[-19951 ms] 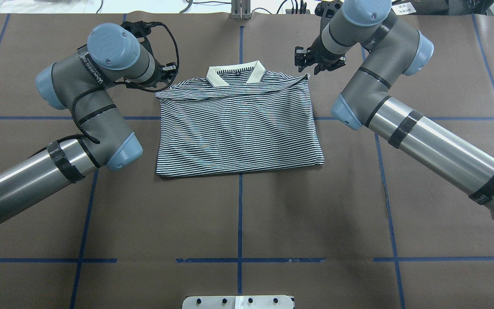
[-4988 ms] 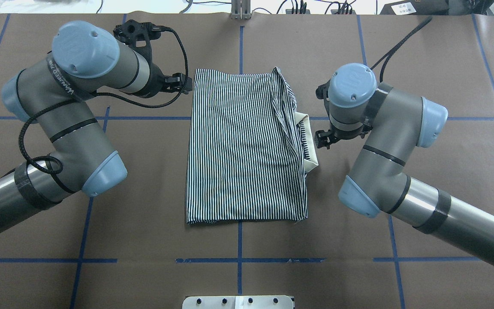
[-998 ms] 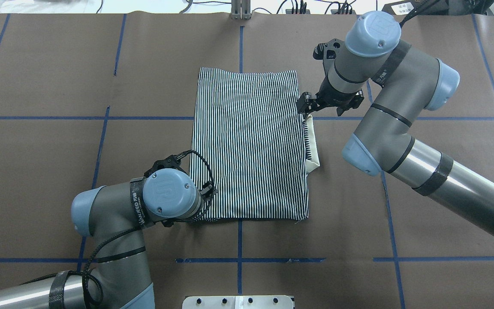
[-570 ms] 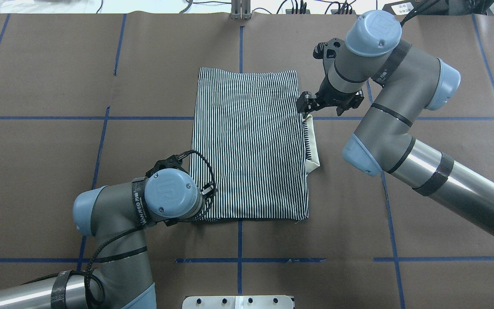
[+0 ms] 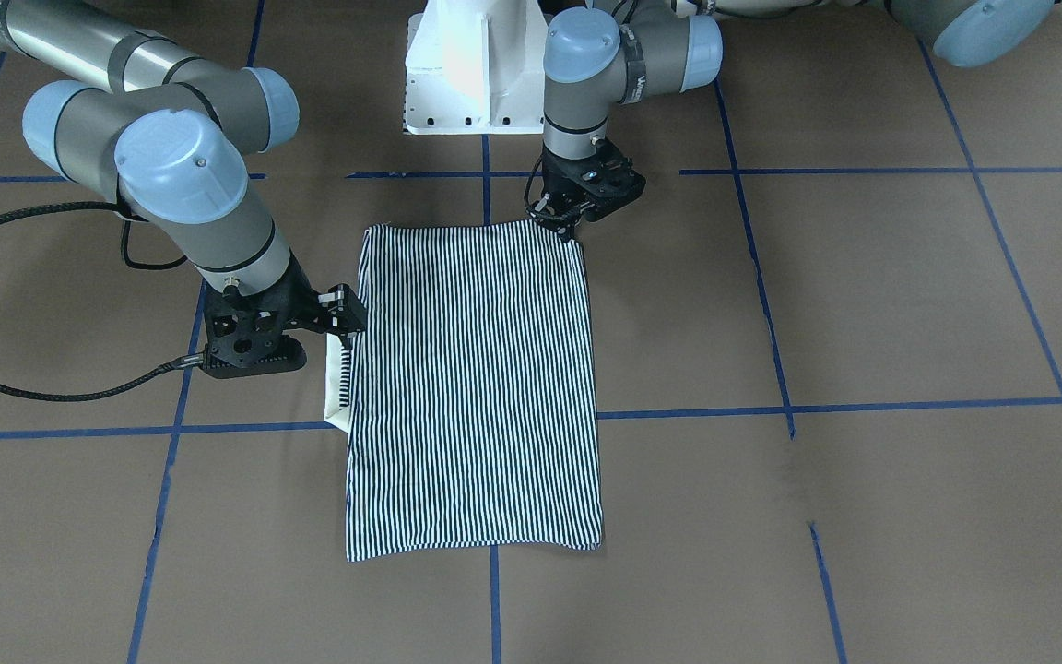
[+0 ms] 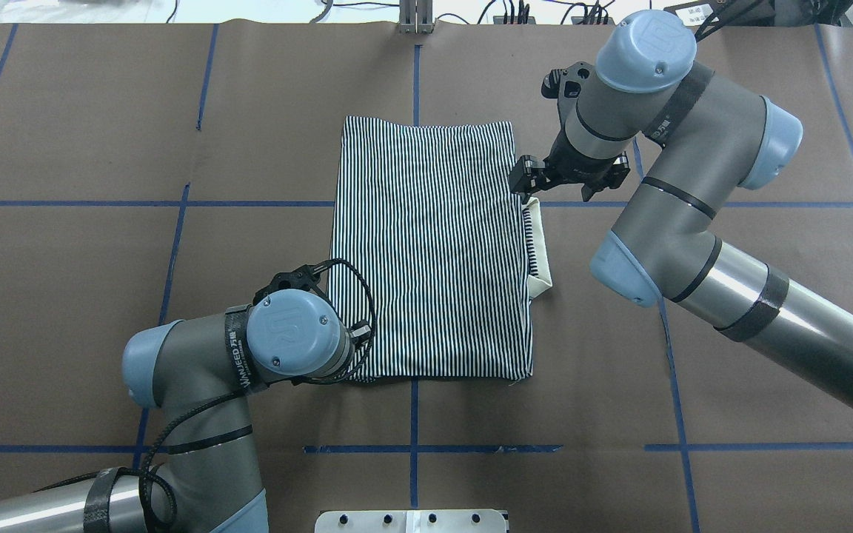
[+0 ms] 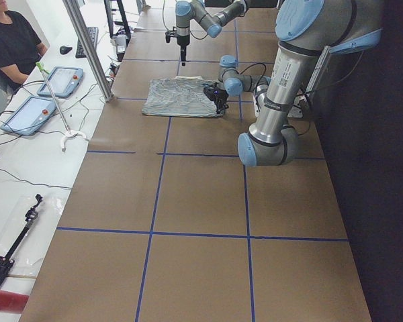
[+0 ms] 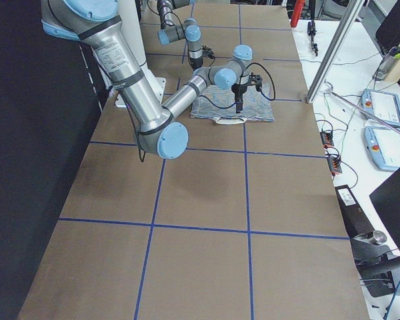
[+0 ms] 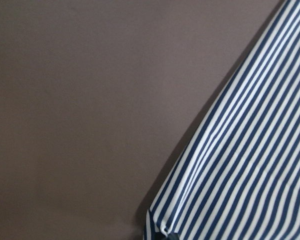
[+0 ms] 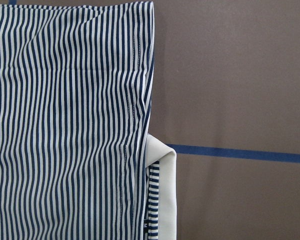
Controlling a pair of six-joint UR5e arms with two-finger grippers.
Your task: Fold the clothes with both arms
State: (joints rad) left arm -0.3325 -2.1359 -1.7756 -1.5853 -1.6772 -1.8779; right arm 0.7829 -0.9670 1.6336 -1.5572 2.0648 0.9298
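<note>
The clothes are one striped polo shirt (image 6: 426,252), folded into a tall rectangle on the table, with its cream collar (image 6: 539,248) sticking out of the right edge. My left gripper (image 5: 560,224) is down on the shirt's corner nearest the robot; the left wrist view shows that corner (image 9: 162,227) raised off the table, so it looks shut on it. In the overhead view the left wrist hides this gripper. My right gripper (image 6: 524,183) hovers at the shirt's right edge just beyond the collar, and looks open. The right wrist view shows that shirt edge (image 10: 147,100) lying flat.
Brown paper with blue tape lines (image 6: 415,448) covers the table. The white pedestal base (image 5: 466,65) stands at the robot's side. A person (image 7: 13,40) sits by a side bench with tablets (image 7: 33,111) beyond the far edge.
Since 5 s ago the left arm went from the shirt's far left corner to its near left corner. In the last second the right arm shifted slightly away; the shirt lies unchanged.
</note>
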